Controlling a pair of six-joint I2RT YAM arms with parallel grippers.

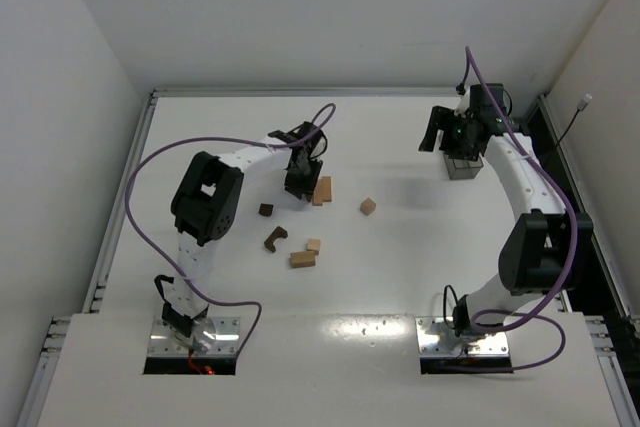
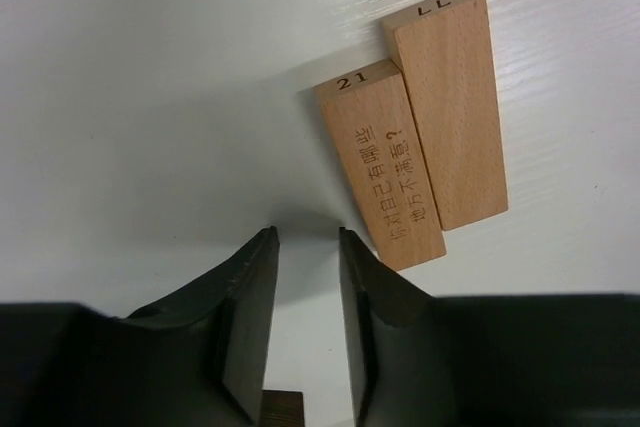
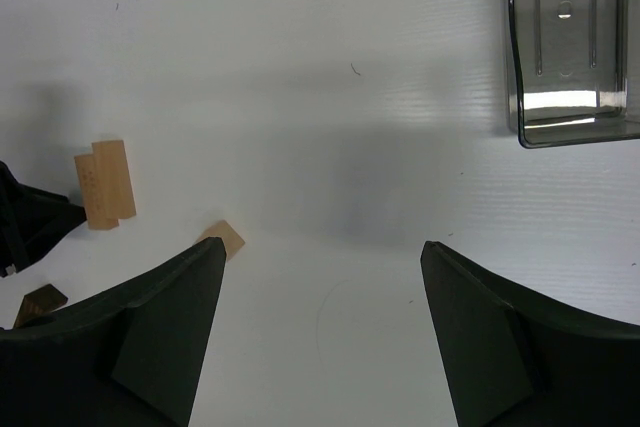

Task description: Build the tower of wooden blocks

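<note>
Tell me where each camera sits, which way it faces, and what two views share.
Top external: above and behind the robot, looking down on the table; left arm, right arm, left gripper and right gripper show.
Left wrist: on the left arm, pointing down at the tan bars; its own fingers, slightly apart.
Right wrist: on the right arm, looking down at the table, bin top right; its own fingers, wide apart.
Shared: all three views show the tan bars.

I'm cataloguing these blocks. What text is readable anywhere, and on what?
"21": end face of the left tan bar.
"你对自己有哪些地方不满意?": same bar's long face; first character unsure.
"LL", possibly an inverted "77": end face of the right tan bar.
Nothing else is readable.
</note>
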